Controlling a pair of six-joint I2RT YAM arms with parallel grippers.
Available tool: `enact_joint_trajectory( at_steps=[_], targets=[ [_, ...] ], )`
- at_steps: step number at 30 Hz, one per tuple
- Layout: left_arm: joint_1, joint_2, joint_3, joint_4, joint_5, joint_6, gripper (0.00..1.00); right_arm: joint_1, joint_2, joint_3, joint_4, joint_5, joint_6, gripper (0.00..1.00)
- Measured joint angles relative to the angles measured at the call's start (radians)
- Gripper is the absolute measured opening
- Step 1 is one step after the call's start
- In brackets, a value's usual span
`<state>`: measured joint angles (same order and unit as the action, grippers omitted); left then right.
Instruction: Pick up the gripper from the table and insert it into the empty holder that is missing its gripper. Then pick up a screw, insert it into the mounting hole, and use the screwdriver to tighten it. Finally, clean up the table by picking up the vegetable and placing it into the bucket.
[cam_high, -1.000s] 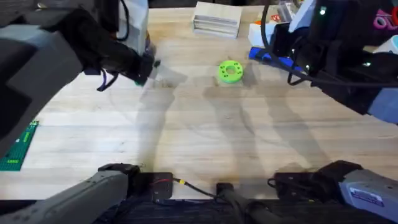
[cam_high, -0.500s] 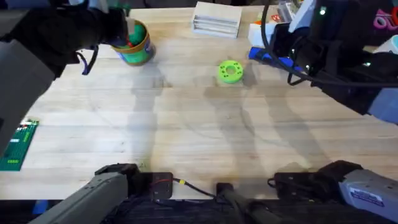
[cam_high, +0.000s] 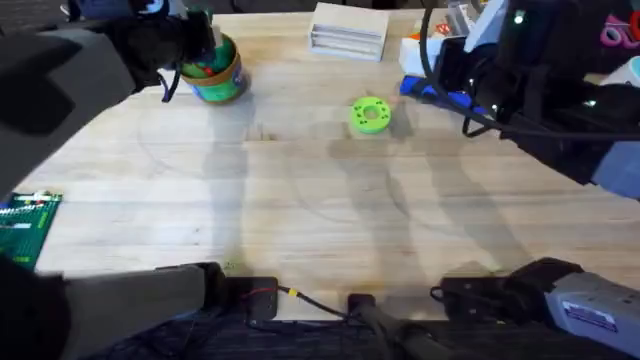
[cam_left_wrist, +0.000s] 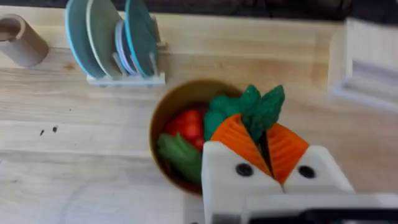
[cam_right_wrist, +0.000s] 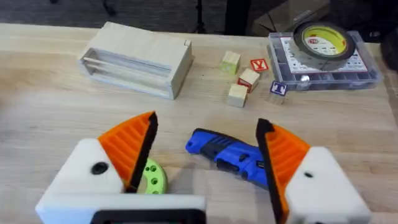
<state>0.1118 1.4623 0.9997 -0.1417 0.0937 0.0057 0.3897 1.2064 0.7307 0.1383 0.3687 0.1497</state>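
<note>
Fingers first: from overhead you see the left arm reaching to the far left of the worktop (cam_high: 330, 220), its fingers hard to make out above the bucket (cam_high: 215, 70), which stands upright with red and green showing inside. You find a flat bright green disc (cam_high: 369, 114) near the middle of the far side, a pale wooden box (cam_high: 348, 30) behind it, and the blue screwdriver (cam_high: 440, 93) lying just beside the right arm's dark bulk. A green board (cam_high: 22, 225) lies at the left edge.

On the left wrist view, your left fingers (cam_left_wrist: 264, 146) are pinched together on the vegetable (cam_left_wrist: 261, 112), their orange pads closed around its lower end while its leafy top sticks up over the bucket's open mouth. Inside that bucket you see a red toy (cam_left_wrist: 186, 124) and another green piece (cam_left_wrist: 177, 152). A rack of plates (cam_left_wrist: 115, 40) stands beyond it.

On the right wrist view, your right fingers (cam_right_wrist: 205, 155) stand wide apart, gripping nothing. Between them lies the screwdriver on the worktop, with the green disc near one pad. Farther off you see the wooden box, small blocks (cam_right_wrist: 239, 78) and a roll of tape (cam_right_wrist: 320, 40) on a clear case.
</note>
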Motion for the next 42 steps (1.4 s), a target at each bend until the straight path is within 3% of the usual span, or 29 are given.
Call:
enact_joint_trajectory(
  at_steps=[5, 11, 18, 20, 23, 25, 26, 34, 42],
  targets=[
    [0.051, 0.104, 0.000, 0.199, 0.000, -0.180, 0.008, 0.000, 0.000, 0.000, -0.001, 0.000, 0.000, 0.994],
    [0.090, 0.208, 0.002, 0.285, -0.002, -0.373, 0.008, 0.000, 0.000, 0.000, -0.001, 0.000, 0.000, 0.994],
    [0.090, 0.236, 0.002, 0.290, -0.008, -0.448, 0.032, 0.000, 0.022, 0.000, 0.003, 0.000, 0.000, 0.994],
    [0.090, 0.237, 0.002, 0.288, -0.007, -0.457, 0.208, 0.000, 0.036, 0.000, 0.004, 0.000, 0.000, 0.994],
    [0.089, 0.235, 0.006, 0.289, 0.001, -0.469, 0.610, 0.000, 0.052, 0.000, 0.010, 0.000, 0.000, 0.994],
    [0.089, 0.233, 0.009, 0.279, 0.015, -0.470, 0.931, 0.000, 0.057, 0.000, 0.011, 0.000, 0.000, 0.994],
    [0.088, 0.230, 0.010, 0.273, 0.019, -0.465, 0.978, 0.000, 0.057, 0.000, 0.011, 0.000, 0.000, 0.994],
    [0.055, 0.144, 0.010, 0.158, -0.001, -0.325, 0.994, 0.000, 0.057, 0.000, 0.014, 0.000, 0.000, 0.994],
    [-0.006, -0.109, 0.010, -0.016, -0.023, -0.127, 0.994, 0.000, 0.057, 0.000, 0.000, 0.000, 0.000, 0.994]
  ],
)
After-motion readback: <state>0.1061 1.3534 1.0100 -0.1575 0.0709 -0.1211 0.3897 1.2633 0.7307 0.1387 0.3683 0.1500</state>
